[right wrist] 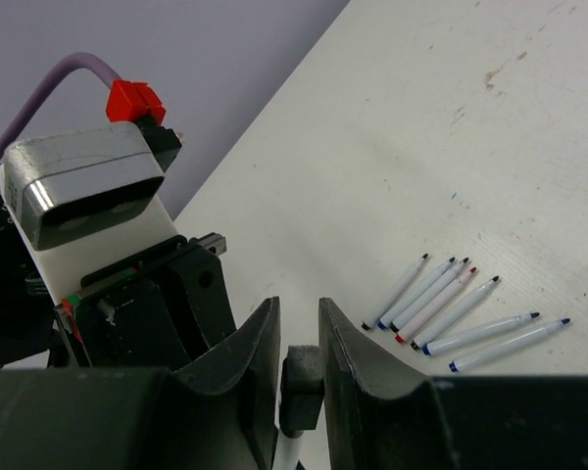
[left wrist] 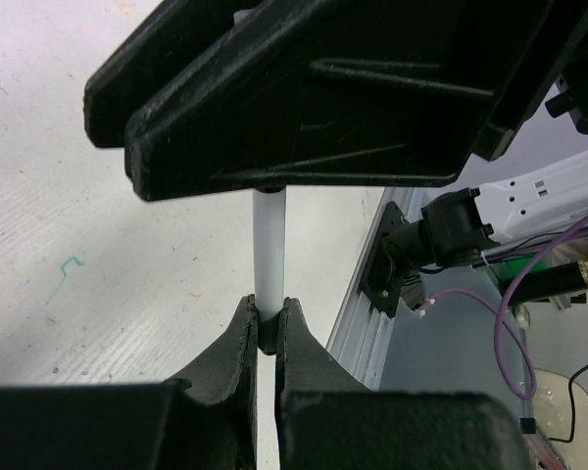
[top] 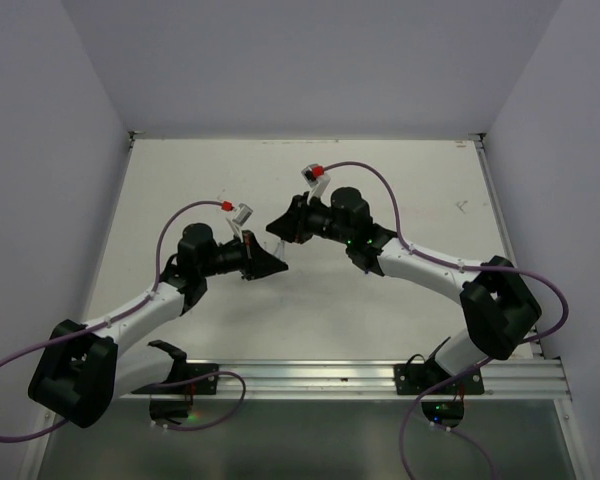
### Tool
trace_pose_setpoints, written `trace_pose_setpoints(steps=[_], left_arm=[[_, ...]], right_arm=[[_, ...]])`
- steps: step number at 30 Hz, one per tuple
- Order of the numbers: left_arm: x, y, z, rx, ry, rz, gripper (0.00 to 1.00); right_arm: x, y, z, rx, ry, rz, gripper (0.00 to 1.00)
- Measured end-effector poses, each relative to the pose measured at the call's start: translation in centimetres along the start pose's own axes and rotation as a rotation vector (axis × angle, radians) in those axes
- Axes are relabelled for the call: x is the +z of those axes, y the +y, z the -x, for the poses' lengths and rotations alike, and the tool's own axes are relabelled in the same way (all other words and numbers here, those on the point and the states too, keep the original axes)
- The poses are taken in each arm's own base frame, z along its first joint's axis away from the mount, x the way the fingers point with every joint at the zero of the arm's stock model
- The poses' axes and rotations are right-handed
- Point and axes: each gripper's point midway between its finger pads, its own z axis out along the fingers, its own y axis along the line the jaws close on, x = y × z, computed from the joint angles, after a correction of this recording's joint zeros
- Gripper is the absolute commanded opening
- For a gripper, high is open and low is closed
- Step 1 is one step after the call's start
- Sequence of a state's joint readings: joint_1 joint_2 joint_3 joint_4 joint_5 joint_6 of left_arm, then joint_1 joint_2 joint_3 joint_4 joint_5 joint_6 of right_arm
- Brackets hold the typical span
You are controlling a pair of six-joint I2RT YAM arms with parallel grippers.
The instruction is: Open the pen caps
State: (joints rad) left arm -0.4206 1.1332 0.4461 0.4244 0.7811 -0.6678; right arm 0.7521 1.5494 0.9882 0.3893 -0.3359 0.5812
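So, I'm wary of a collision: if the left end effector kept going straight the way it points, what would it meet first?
Most likely the right end effector, just ahead along the white pen that the left end effector grips; depth is unclear.

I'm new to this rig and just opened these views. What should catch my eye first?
Both grippers share one thing mid-table: the left gripper clamps a white pen barrel, and the right gripper is opening around its dark cap. The right wrist view also shows a row of pens lying side by side on the table, tips bare.
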Motion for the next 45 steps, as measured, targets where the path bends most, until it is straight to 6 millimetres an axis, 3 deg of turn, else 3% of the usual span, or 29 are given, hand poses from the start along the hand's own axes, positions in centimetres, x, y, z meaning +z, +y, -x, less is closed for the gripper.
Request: trace_pose_setpoints(steps=[5, 9, 15, 26, 34, 36, 37, 42, 43, 45], left_arm=[[0.06, -0.20, 0.31, 0.006, -0.005, -0.004, 0.00], [0.06, -0.18, 0.30, 0.006, -0.004, -0.003, 0.00], [0.06, -0.19, 0.28, 0.013, -0.003, -0.005, 0.00], [0.06, -0.18, 0.28, 0.013, -0.004, -0.005, 0.00], [0.06, -0.19, 0.29, 0.014, -0.004, -0.005, 0.00], [0.06, -0.19, 0.29, 0.014, -0.004, -0.005, 0.00], [0.07, -0.17, 0.30, 0.014, -0.004, -0.004, 0.00], [0.06, -0.20, 0.29, 0.015, -0.004, -0.006, 0.00], [0.06, -0.21, 0.30, 0.016, -0.004, -0.006, 0.20], [0.07, -0.21, 0.33, 0.018, -0.005, -0.007, 0.36]], right_arm=[[-0.09, -0.09, -0.57, 0.002, 0.012, 0.006, 0.25], [-0.15, 0.05, -0.87, 0.008, 0.018, 0.018, 0.14], [-0.18, 0.03, -0.90, 0.009, 0.011, 0.023, 0.27], [-0.24, 0.04, -0.82, 0.008, -0.001, 0.035, 0.33], [-0.30, 0.28, -0.71, 0.011, 0.000, 0.050, 0.24], [-0.29, 0.33, -0.63, 0.010, -0.003, 0.052, 0.12], [-0.29, 0.39, -0.62, 0.016, -0.003, 0.054, 0.01], [-0.29, 0.44, -0.53, 0.028, -0.006, 0.055, 0.00], [-0.30, 0.43, -0.53, 0.029, -0.007, 0.055, 0.00], [-0.32, 0.48, -0.57, 0.036, -0.009, 0.059, 0.00]])
